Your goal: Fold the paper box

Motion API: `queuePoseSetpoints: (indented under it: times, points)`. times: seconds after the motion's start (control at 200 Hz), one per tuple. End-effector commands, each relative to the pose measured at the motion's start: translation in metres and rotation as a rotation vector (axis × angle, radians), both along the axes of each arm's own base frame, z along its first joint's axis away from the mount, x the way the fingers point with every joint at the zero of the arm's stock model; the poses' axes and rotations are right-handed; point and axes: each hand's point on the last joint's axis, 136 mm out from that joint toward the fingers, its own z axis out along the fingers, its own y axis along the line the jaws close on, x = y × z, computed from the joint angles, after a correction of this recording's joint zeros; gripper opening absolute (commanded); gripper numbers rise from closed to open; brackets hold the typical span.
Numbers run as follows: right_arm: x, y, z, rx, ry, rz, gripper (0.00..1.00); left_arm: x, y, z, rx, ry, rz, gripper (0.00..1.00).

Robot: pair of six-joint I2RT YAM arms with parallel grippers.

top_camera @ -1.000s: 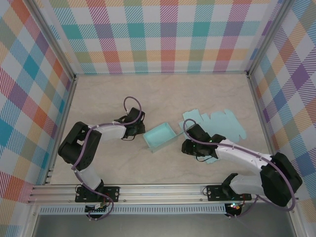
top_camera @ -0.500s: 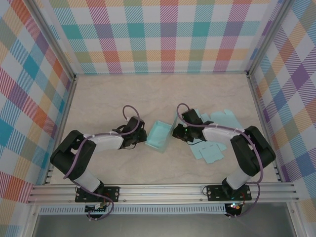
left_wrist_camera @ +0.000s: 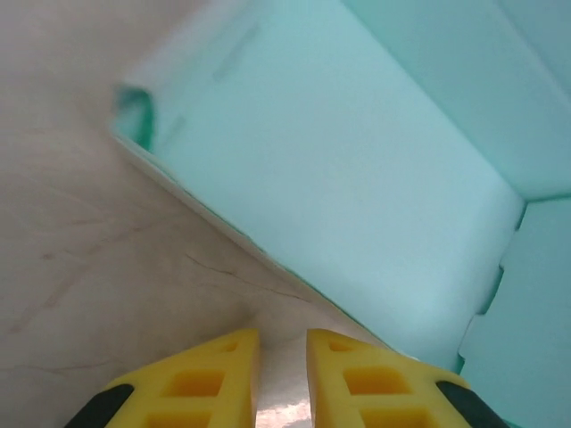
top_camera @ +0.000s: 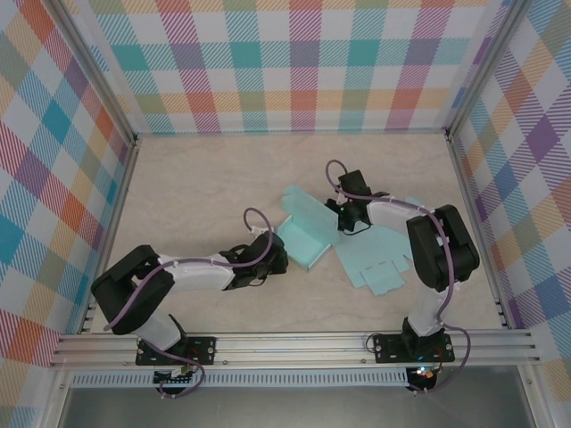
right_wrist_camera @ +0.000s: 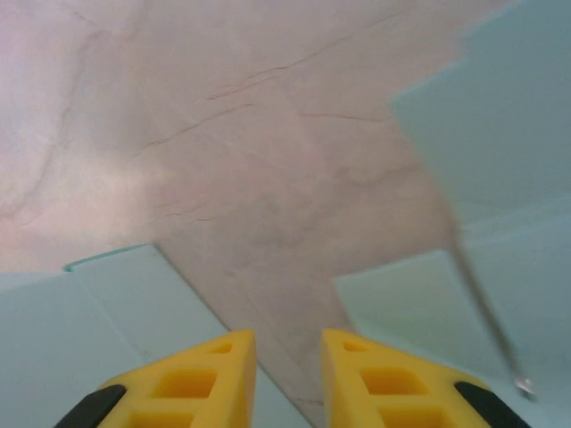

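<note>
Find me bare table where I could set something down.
Free: the far strip of the table along the back wall, and the left side beyond the left arm. Crowded: centre-right, around the paper box, flat sheet, left gripper and right gripper.

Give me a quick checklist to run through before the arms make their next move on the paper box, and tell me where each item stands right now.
1. Left gripper free of paper: ok. Its jaws are slightly apart, with bare table showing between them.
2. Right gripper free of paper: ok. The gap is narrow, with table in it.
3. Paper box close to the left gripper: ok. Its wall stands just ahead of the fingers.
4. Box fully folded: not ok. One panel lies spread open toward the back of the table.
5. Flat sheet apart from the box: cannot tell. Their edges come close together under the right arm.
</note>
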Motion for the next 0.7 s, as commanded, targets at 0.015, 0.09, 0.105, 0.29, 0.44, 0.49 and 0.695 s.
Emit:
queuePoseSetpoints:
  times: [0.015, 0.09, 0.105, 0.29, 0.44, 0.49, 0.695]
  points:
    - [-0.017, -0.037, 0.020, -0.140, -0.017, -0.036, 0.31, 0.016, 0.039, 0.040, 0.137, -0.148, 0.055, 0.22]
    - [-0.030, -0.053, 0.030, -0.187, -0.034, -0.065, 0.36, 0.026, 0.059, 0.061, 0.212, -0.205, 0.040, 0.29]
    - [-0.032, -0.056, 0.032, -0.193, -0.038, -0.069, 0.37, 0.029, 0.062, 0.066, 0.220, -0.213, 0.028, 0.31]
    - [-0.065, -0.076, 0.045, -0.197, -0.053, -0.131, 0.54, 0.049, 0.068, 0.091, 0.425, -0.263, -0.156, 0.53]
    - [-0.088, -0.088, 0.057, -0.177, -0.072, -0.181, 0.78, 0.057, 0.039, 0.081, 0.450, -0.287, -0.346, 0.61]
    - [-0.096, -0.091, 0.063, -0.161, -0.084, -0.197, 0.84, 0.061, 0.032, 0.076, 0.466, -0.289, -0.380, 0.61]
    - [-0.125, -0.098, 0.085, -0.070, -0.140, -0.242, 0.92, 0.077, 0.022, 0.044, 0.576, -0.257, -0.472, 0.58]
